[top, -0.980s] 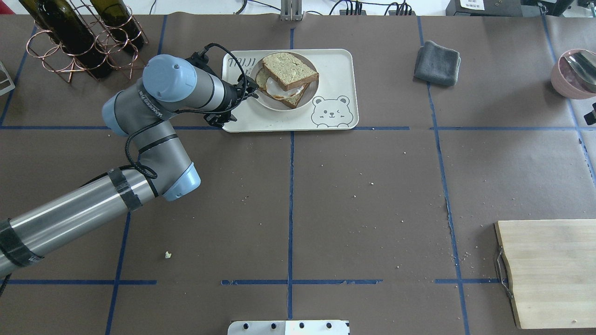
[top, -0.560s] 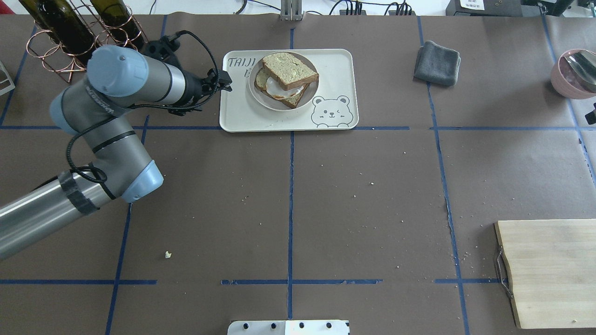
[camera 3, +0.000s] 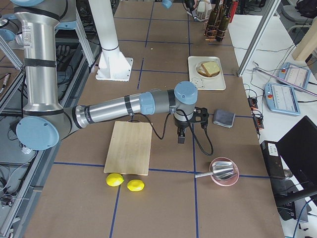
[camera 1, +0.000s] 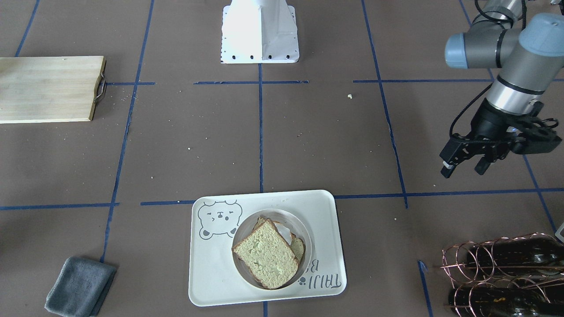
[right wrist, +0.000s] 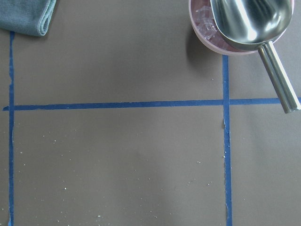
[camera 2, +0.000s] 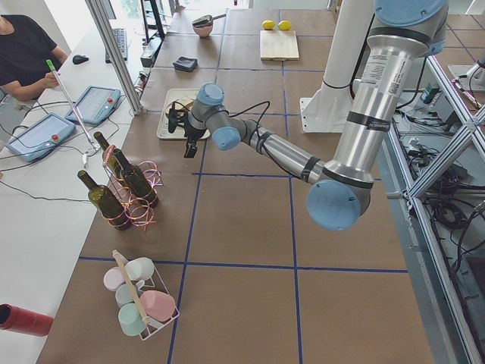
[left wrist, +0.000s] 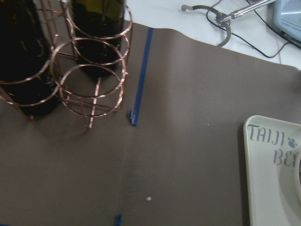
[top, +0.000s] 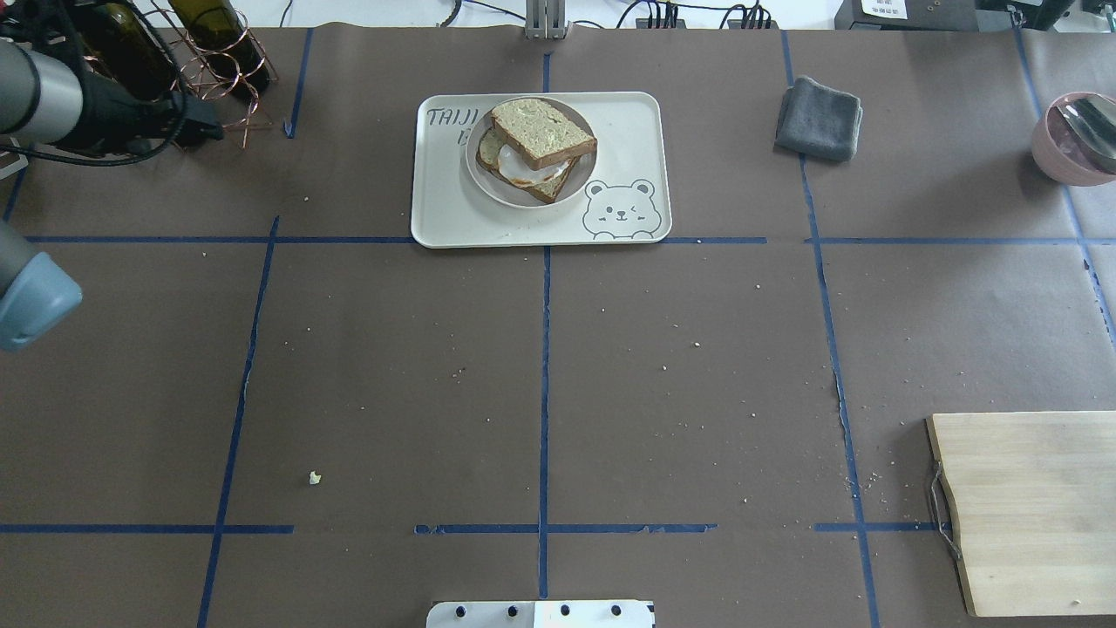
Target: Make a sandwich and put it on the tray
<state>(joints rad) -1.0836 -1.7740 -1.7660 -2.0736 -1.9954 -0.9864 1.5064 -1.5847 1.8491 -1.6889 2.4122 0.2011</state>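
Observation:
The sandwich (top: 540, 139), two brown-crusted bread slices with a white egg between, lies on a round grey-white plate (top: 481, 179). The plate stands on the cream bear tray (top: 449, 218) at the table's far centre. It also shows in the front-facing view, sandwich (camera 1: 266, 259) on tray (camera 1: 211, 273). My left gripper (camera 1: 462, 167) is open and empty, well off the tray's side, near the wine rack; overhead it shows at the left edge (top: 205, 129). My right gripper (camera 3: 180, 138) hovers between the cloth and the bowl; it is open.
A copper wine rack with bottles (top: 174, 61) stands far left, close to the left gripper. A grey cloth (top: 819, 118) and a pink bowl with a metal scoop (top: 1068, 139) sit far right. A wooden cutting board (top: 1029, 510) lies near right, two lemons (camera 3: 124, 182) beside it.
My left gripper has drawn back from the plate's rim, leftward off the tray toward the wine rack. The sandwich, plate and tray have stayed put.

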